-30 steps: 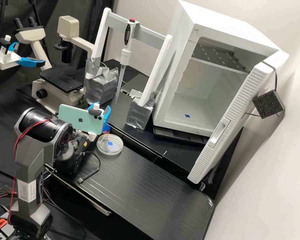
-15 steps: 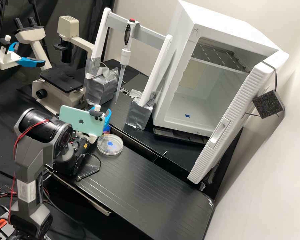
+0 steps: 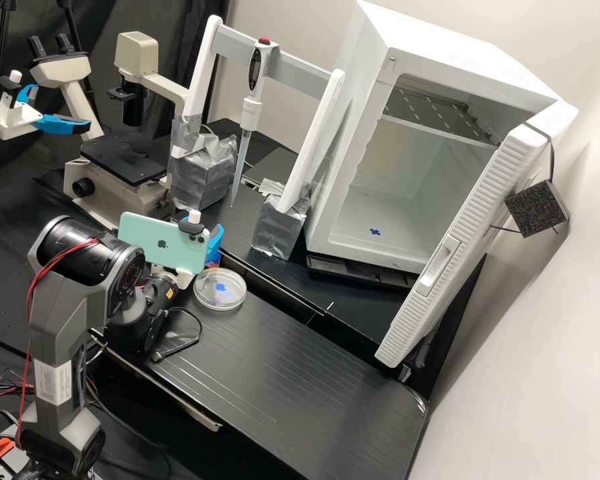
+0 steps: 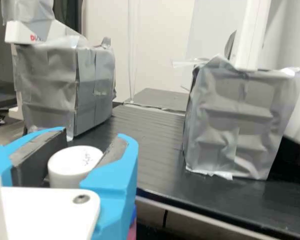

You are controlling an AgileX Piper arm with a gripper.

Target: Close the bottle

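In the high view my gripper is at the bench's back left, beyond the petri dish, one blue finger showing beside the phone. A small blue and pink part of the bottle shows just below that finger. From the wrist, the gripper is shut on a round white cap, its dark pads on either side of the cap. Low beside the blue finger shows a sliver of the pink bottle. The rest of the bottle is hidden, so how the cap sits on it cannot be told.
A clear petri dish lies close to the gripper. Behind are two tape-wrapped stand feet, a hanging pipette and a microscope. An open white incubator stands at the right.
Over the last second the gripper has shifted slightly right and turned. Less blue of its fingers shows behind the phone than before, and the cable by the wrist has swung a little.
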